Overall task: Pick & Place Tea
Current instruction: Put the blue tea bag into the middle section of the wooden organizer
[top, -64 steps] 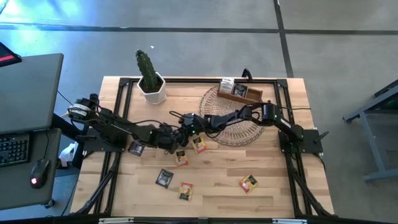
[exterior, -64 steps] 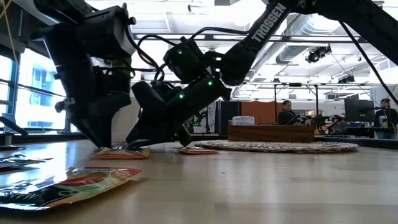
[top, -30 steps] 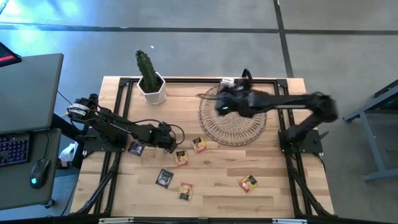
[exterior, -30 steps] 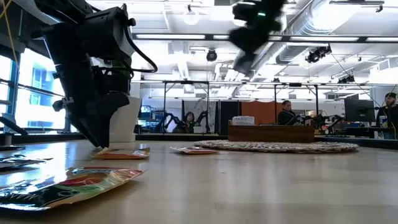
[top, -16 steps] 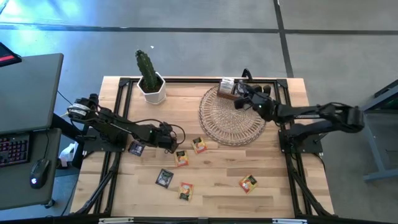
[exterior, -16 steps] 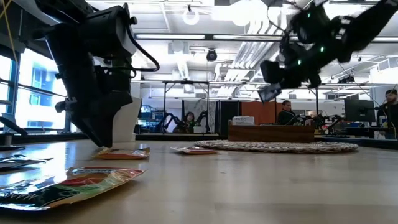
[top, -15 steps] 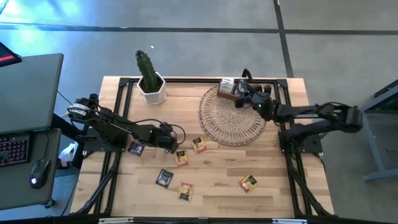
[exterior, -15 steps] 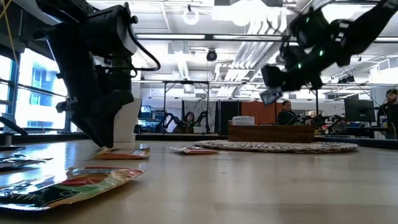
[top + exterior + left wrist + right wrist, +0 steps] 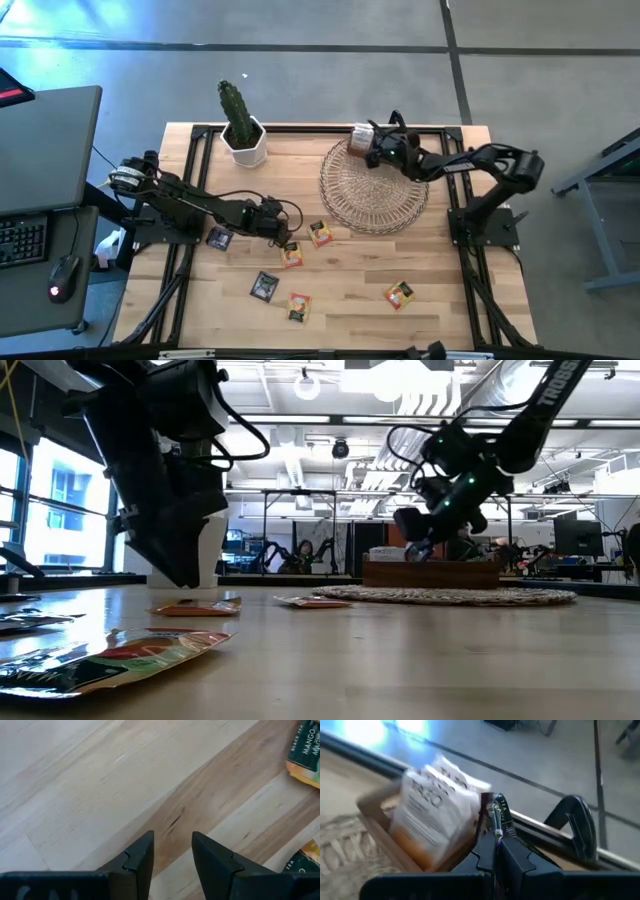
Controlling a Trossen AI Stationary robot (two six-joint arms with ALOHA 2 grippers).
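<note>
Several tea sachets lie flat on the wooden table, among them an orange one [image 9: 291, 255], another orange one [image 9: 320, 233] and a black one [image 9: 264, 286]. My left gripper [image 9: 285, 232] hovers open just above the bare wood [image 9: 172, 845] beside them, with nothing between its fingers. My right gripper [image 9: 372, 152] is shut on a dark sachet [image 9: 496, 817]. It is at the far edge of the wicker mat [image 9: 372, 195], over the brown wooden box [image 9: 430, 573]. Pale sachets [image 9: 432, 805] stand in the box. My right gripper pinches the dark sachet's upper edge between its two fingers. The sachet shows edge-on and slants down past the fingertips. The fingers come slanting down from the table's right side. The sachet hangs clear, close over the box's near end.
A potted cactus [image 9: 240, 125] stands at the far left. More sachets lie near the front, one at the right [image 9: 400, 294] and one in the middle [image 9: 298, 306]. A black one [image 9: 219, 238] lies under the left arm. Black frame rails run along the table's edges.
My right gripper, shut on the sachet, has swung from low over the middle of the table toward the table's far edge. It has come up to just above the wooden box, rolling as it went. The sachets on the table have not moved.
</note>
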